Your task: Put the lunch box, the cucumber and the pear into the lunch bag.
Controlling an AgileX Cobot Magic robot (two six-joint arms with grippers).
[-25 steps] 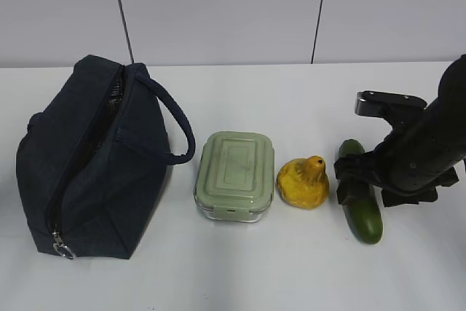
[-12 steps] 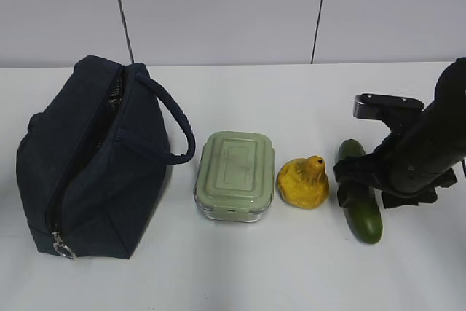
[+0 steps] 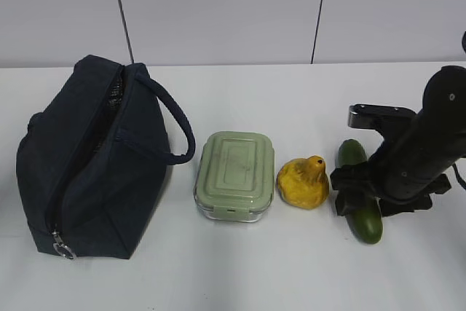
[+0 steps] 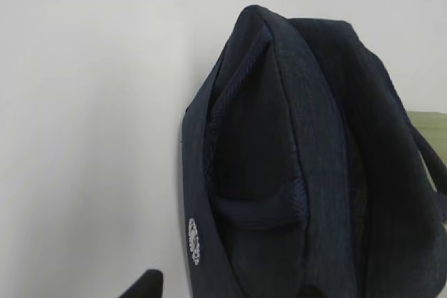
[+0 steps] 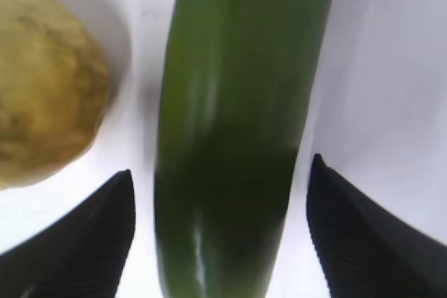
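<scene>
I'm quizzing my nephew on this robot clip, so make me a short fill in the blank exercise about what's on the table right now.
1. The right gripper straddles the ____, one finger on each side.
2. In the exterior view, the pear sits between the cucumber and the ____.
3. The lunch bag stands at the ____ end of the row in the exterior view.
4. The lunch box has its lid ____.

Missing words: cucumber; lunch box; left; on

Cucumber [image 3: 362, 209] mid-section hidden behind right gripper [image 3: 364, 193] — both ends run off frame in the wrist view. Lunch bag [image 4: 307, 165] cut off at bottom and right edges. Left jaws out of view — only a dark sliver shows.
</scene>
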